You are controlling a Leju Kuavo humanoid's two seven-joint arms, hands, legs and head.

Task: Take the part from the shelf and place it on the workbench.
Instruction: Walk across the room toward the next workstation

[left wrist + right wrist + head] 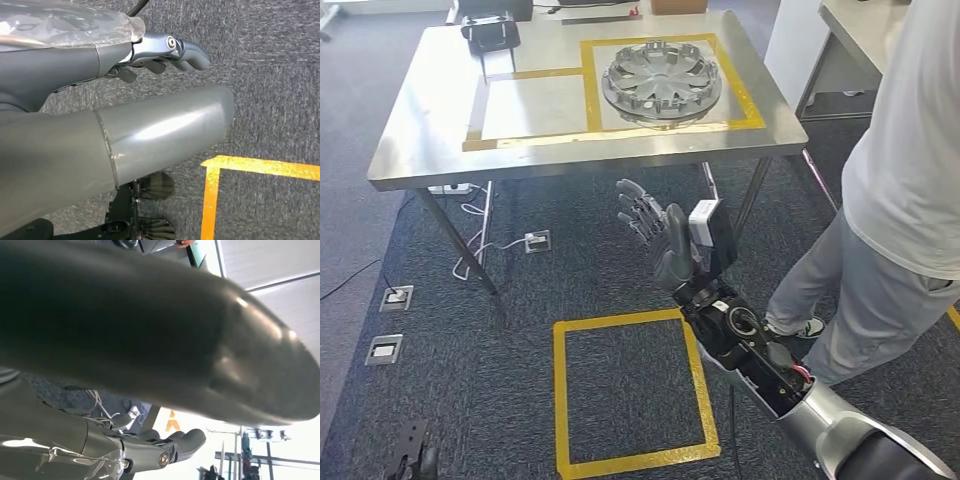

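The part, a silver spoked wheel cover (661,80), lies flat inside a yellow-taped square on the steel workbench (433,110). My right hand (660,232) is raised in front of the bench's near edge, below the wheel cover, fingers spread and holding nothing. Its thick thumb (170,355) and straight fingers (181,442) appear close up in the right wrist view, with nothing between them. My left hand (158,125) hangs low over the carpet, its fingers (181,50) stretched out and apart from the thumb, holding nothing.
A person (901,200) in a white shirt and grey trousers stands close on the right. A yellow taped square (560,400) marks the carpet before me. Floor sockets (397,297) and cables lie under the bench's left side. A black device (490,32) sits at the bench's far left.
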